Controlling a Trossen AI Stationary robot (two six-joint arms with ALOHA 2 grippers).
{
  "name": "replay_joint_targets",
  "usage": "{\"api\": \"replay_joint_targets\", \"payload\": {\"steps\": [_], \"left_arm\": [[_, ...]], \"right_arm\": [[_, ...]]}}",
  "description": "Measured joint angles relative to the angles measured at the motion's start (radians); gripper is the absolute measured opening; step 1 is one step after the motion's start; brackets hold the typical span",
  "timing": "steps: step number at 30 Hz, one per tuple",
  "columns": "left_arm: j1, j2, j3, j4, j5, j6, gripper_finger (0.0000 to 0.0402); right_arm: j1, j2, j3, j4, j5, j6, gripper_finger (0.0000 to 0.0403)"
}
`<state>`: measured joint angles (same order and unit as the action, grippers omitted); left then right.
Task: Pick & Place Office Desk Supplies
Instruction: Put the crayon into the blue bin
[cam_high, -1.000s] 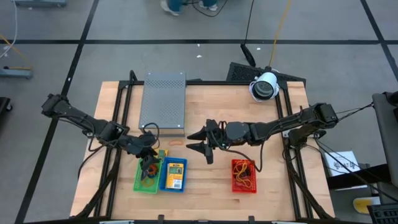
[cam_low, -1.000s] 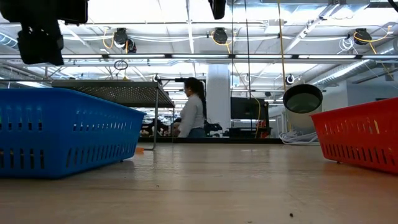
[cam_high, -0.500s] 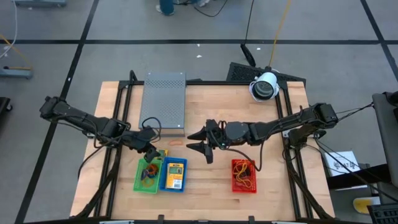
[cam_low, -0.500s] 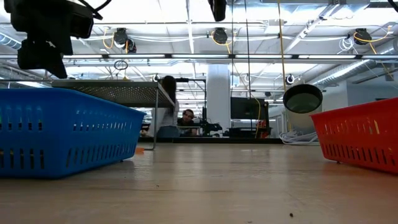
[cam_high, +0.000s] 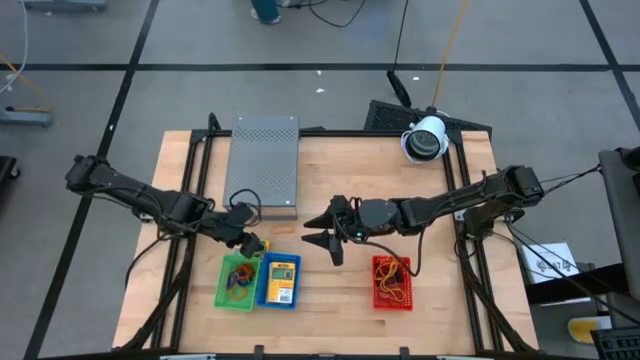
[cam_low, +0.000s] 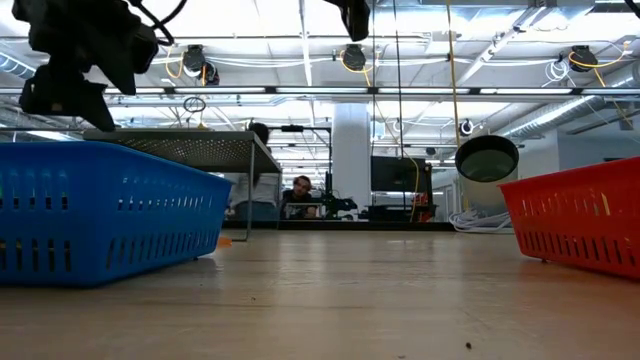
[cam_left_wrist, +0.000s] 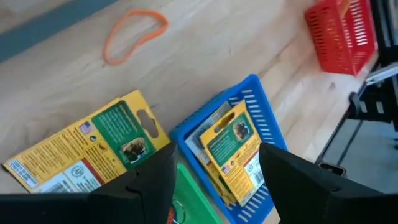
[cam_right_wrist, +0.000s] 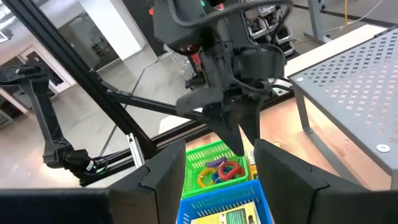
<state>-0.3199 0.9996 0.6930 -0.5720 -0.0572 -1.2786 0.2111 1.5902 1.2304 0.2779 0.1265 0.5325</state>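
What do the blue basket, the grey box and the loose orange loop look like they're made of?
Blue basket: looks like moulded plastic, glossy, with slotted walls. Grey box: probably sheet metal, matte, evenly perforated. Orange loop: likely rubber, thin and limp, lying bent on the wooden table.

Even, bright light falls from above; my arms throw only soft, short shadows on the pale table (cam_high: 330, 160). At table height the ceiling lamps (cam_low: 352, 57) glare white, and the near boards look blurred, I think. My left wrist's picture is slightly smeared; my own dark fingers (cam_left_wrist: 155, 180) show soft-edged.
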Motion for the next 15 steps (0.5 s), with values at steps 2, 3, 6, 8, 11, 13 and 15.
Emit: {"api": "replay_joint_targets", "payload": {"steps": [2, 3, 6, 8, 11, 13, 15], "left_arm": [[0.0, 0.028, 0.0, 0.018, 0.012, -0.008, 0.0237], [0.0, 0.046, 0.0, 0.039, 0.023, -0.006, 0.0237], [-0.001, 0.114, 0.009, 0.102, 0.03, -0.006, 0.0237], [0.0, 0.152, 0.031, 0.126, 0.027, 0.005, 0.0237], [0.0, 0.204, 0.066, 0.115, 0.01, 0.012, 0.0237], [0.004, 0.235, 0.086, 0.081, 0.007, 0.009, 0.0236], [0.011, 0.26, 0.098, 0.061, 0.011, -0.009, 0.0237]], "right_arm": [[0.0, 0.0, 0.0, 0.0, 0.0, -0.007, 0.018], [0.0, 0.0, 0.0, 0.0, 0.0, -0.013, 0.018], [0.0, 0.0, 0.0, -0.001, 0.0, -0.022, 0.018], [0.0, 0.0, 0.0, -0.001, 0.0, -0.021, 0.018], [0.0, 0.0, 0.0, -0.001, -0.004, -0.021, 0.018], [0.0, 0.0, 0.0, -0.001, -0.032, -0.021, 0.018], [0.0, 0.0, 0.0, -0.002, -0.054, -0.021, 0.018]]}}
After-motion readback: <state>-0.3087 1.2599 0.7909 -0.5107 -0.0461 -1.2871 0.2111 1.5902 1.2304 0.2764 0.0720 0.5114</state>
